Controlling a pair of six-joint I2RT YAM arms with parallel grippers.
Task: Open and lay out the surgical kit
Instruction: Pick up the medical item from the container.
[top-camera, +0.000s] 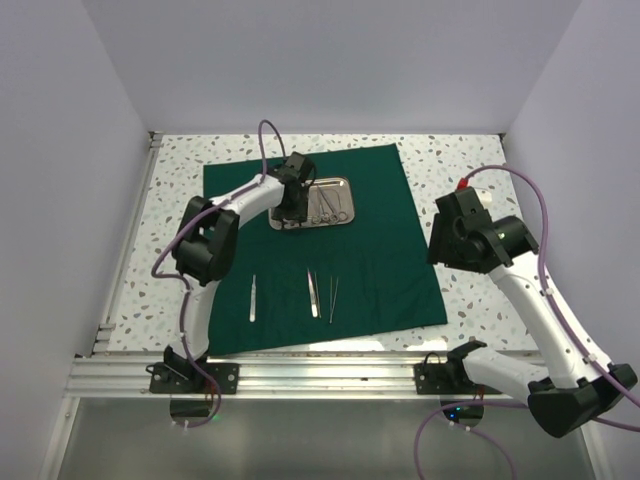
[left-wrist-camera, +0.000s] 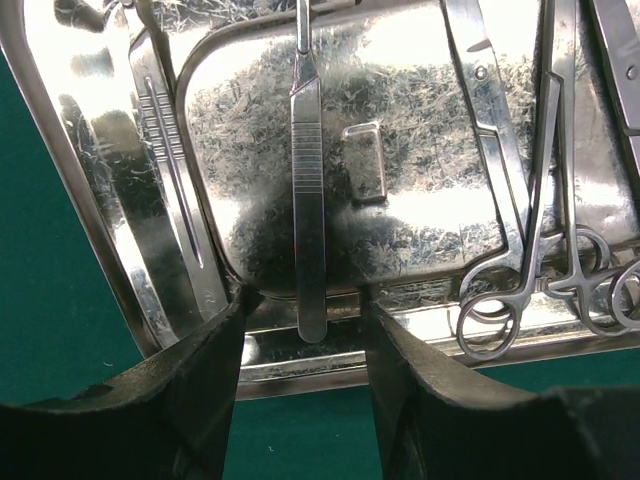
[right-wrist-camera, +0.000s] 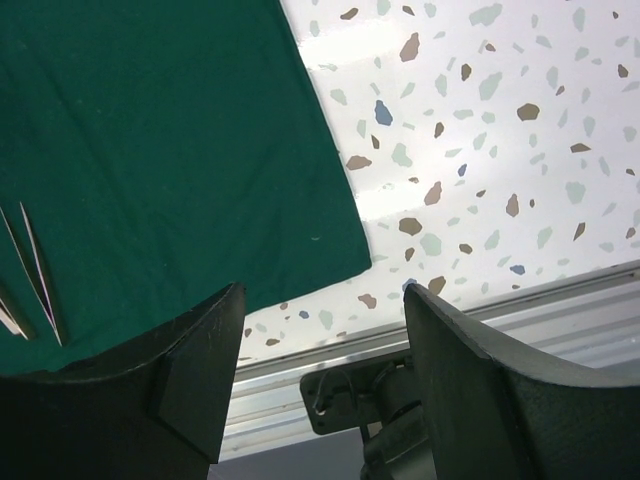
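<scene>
Spread left gripper (left-wrist-camera: 307, 310) straddles the slim silver scalpel handle (left-wrist-camera: 308, 190) mid-frame in the shiny rectangular steel tray (left-wrist-camera: 430, 220), likely to pinch it; right gripper (right-wrist-camera: 325, 300) hangs spread, empty.

The cloth wrap (top-camera: 385, 240) is plain dark green. On the cloth wrap, the steel tray (left-wrist-camera: 95, 240) shines mirror-silver, and the silver scalpel handle (left-wrist-camera: 309, 180) bears fine ridged striping. Around the cloth wrap, the tabletop (right-wrist-camera: 480, 150) is white, flecked brown, blue and grey-green.

White walls (top-camera: 330, 60) enclose a speckled tabletop (top-camera: 178, 165); aluminium rail (top-camera: 330, 375) along front.
</scene>
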